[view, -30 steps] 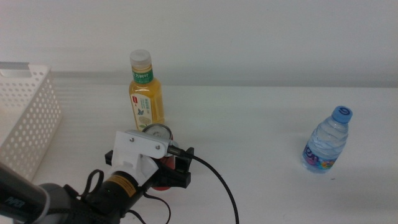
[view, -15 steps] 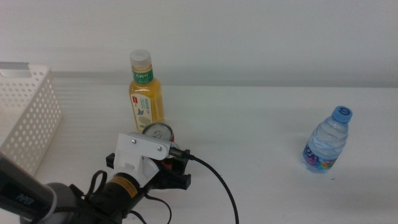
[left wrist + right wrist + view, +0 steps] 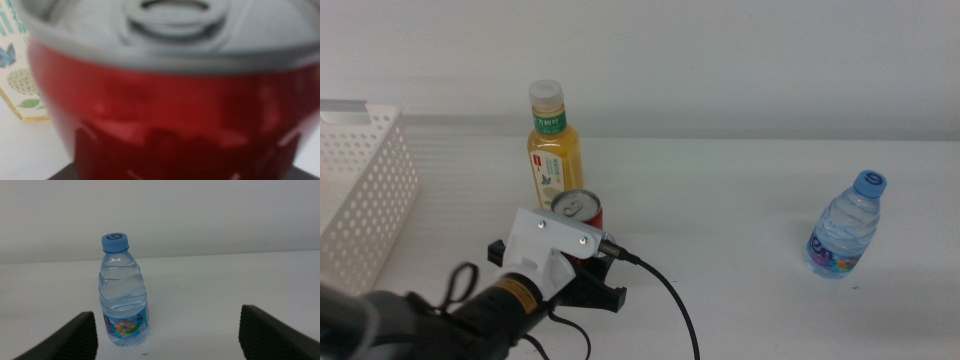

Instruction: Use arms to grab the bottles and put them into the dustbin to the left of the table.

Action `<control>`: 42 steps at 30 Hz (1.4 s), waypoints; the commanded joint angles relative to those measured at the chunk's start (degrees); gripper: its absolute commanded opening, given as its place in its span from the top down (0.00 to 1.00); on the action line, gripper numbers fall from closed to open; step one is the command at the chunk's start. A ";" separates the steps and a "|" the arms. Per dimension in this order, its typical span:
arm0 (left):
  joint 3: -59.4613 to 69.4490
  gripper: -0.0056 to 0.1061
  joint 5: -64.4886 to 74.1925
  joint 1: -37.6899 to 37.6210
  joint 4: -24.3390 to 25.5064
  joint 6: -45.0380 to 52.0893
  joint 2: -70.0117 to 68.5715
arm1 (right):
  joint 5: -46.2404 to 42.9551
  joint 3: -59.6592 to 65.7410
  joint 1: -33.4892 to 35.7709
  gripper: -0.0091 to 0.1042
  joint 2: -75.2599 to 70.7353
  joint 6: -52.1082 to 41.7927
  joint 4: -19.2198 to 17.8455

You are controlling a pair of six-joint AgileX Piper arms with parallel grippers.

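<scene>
The left gripper (image 3: 582, 272) is seen low in the middle view, reaching in from the left, with its jaws set around the red soda can (image 3: 578, 218). In the left wrist view the can (image 3: 170, 100) fills almost the whole picture, its grey lid and pull tab uppermost and its red wall very close to the camera; only a dark edge of the jaws shows beneath it. The can appears to be pinched between the jaws, though the contact itself is hidden by the white camera mount (image 3: 552, 245).

Just behind the can the yellow-drink bottle (image 3: 555, 150) is stood upright on the table (image 3: 720, 200), its white cap on. The white dustbin (image 3: 360, 190) is placed at the left edge of the table, well apart from the can.

The right gripper (image 3: 167, 337) is held with its jaws spread wide, the water bottle (image 3: 122, 290) being framed between them but ahead of them and untouched. In the middle view the same bottle (image 3: 847, 225) is stood upright near the right side of the table, far from the other two.
</scene>
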 commanded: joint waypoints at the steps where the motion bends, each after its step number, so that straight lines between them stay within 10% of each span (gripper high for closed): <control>1: -0.06 0.97 3.60 -0.27 -0.94 2.37 -5.29 | 0.06 2.41 -0.34 0.25 -2.24 -0.38 -0.14; 15: -0.20 0.97 45.44 2.09 -25.02 24.37 -35.86 | 0.06 2.41 -0.34 0.25 -2.24 -0.38 -0.14; 42: -28.59 0.97 105.02 18.45 -3.99 17.71 -36.55 | 0.06 2.41 -0.34 0.25 -2.24 -0.38 -0.14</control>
